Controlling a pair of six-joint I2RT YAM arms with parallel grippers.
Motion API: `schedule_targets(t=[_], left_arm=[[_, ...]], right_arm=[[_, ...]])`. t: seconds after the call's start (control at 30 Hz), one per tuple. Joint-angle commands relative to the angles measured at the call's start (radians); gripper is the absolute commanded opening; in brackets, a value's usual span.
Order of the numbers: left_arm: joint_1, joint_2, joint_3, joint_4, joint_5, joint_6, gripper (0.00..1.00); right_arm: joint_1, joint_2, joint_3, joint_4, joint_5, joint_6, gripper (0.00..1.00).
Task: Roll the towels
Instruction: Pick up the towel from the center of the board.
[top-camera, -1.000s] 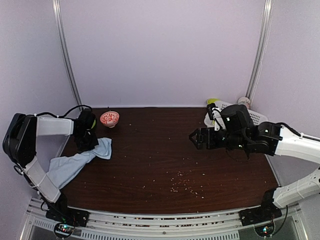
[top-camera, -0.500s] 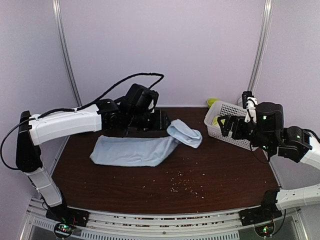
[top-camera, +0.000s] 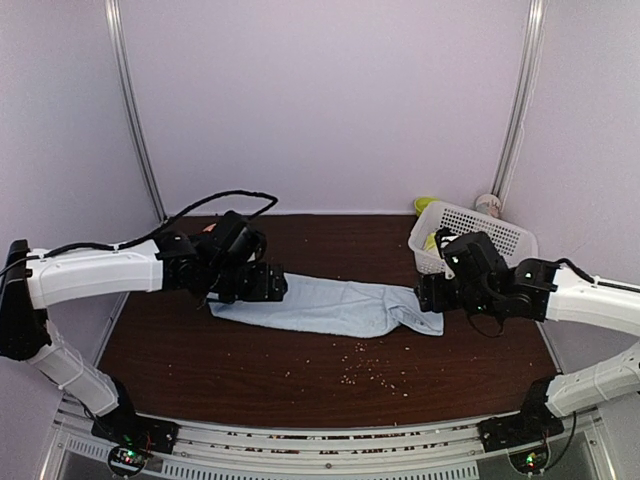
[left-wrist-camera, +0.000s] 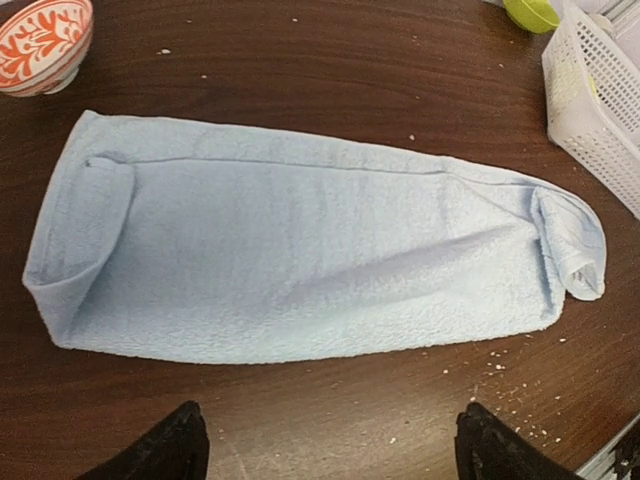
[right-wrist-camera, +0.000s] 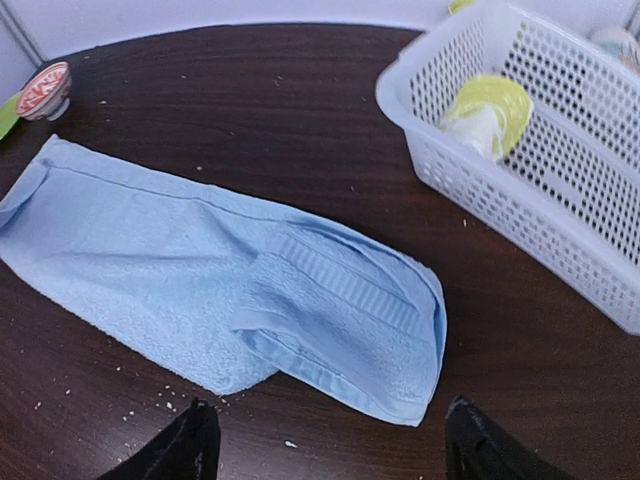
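Note:
The pale blue towel (top-camera: 335, 305) lies flat and stretched out across the middle of the table, its long side running left to right. Its right end (right-wrist-camera: 370, 320) is folded over on itself, and its left end (left-wrist-camera: 85, 230) has a small fold. My left gripper (left-wrist-camera: 330, 450) hovers open just off the towel's left end (top-camera: 262, 283), nothing between its fingers. My right gripper (right-wrist-camera: 335, 445) stands open at the towel's right end (top-camera: 428, 295), also holding nothing. A lime-green and cream towel (right-wrist-camera: 487, 115) sits rolled inside the white basket.
The white basket (top-camera: 490, 225) stands at the back right, with a lime-green object (left-wrist-camera: 530, 12) and a pale round thing (top-camera: 488, 203) behind it. A red patterned bowl (left-wrist-camera: 40, 40) sits at the back left. Crumbs (top-camera: 365, 370) dot the table's front.
The blue towel, bunched at the left in my shut left gripper, has been brought to the middle and spread flat. My left gripper has opened and let it go. The right arm has come down to its right end.

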Motion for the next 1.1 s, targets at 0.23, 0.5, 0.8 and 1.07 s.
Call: schedule_targets(t=[0.23,0.5,0.8,1.07], left_arm=[[0.273,-0.23,-0.245,-0.008,-0.01,-0.004,0.84],[0.328,-0.313,-0.291,-0.045,-0.034,0.013,0.83],[0.35,-0.336,-0.325,-0.048,-0.038,0.012,0.82],[0.374,-0.475,-0.3,-0.059,-0.112,0.036,0.79]], right_arm=[[-0.102,0.249,-0.046,0.054,-0.147,0.037,0.67],[-0.125,0.441,0.033,0.061,-0.1,0.011,0.58],[-0.149,0.52,0.124,0.016,-0.083,-0.045,0.14],[-0.071,0.108,0.367,-0.067,-0.298,-0.231,0.0]])
